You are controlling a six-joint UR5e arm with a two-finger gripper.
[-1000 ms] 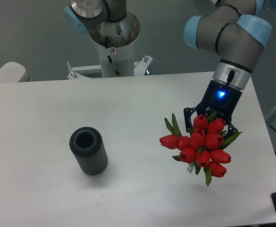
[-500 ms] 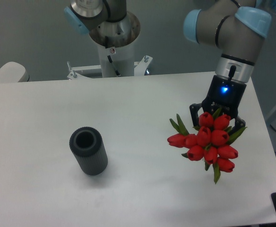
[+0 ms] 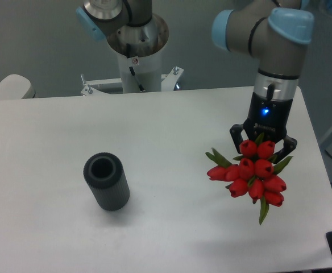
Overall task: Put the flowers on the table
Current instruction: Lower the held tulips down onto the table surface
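The flowers (image 3: 251, 173), a bunch of red tulip buds with green leaves, hang at the right side of the white table (image 3: 166, 131), buds facing the camera. My gripper (image 3: 262, 143) is shut on the stems just behind the buds and holds the bunch above the tabletop. The stems are hidden behind the buds and the fingers. The gripper's blue light is on.
A dark grey ribbed cylinder (image 3: 106, 181) with an open top stands on the left half of the table. The arm's white base column (image 3: 137, 62) stands behind the table's far edge. The table's right and front edges lie close to the flowers.
The gripper with the flowers has moved a little to the right and downward, and the wrist has turned more upright. The grey cylinder has not moved.
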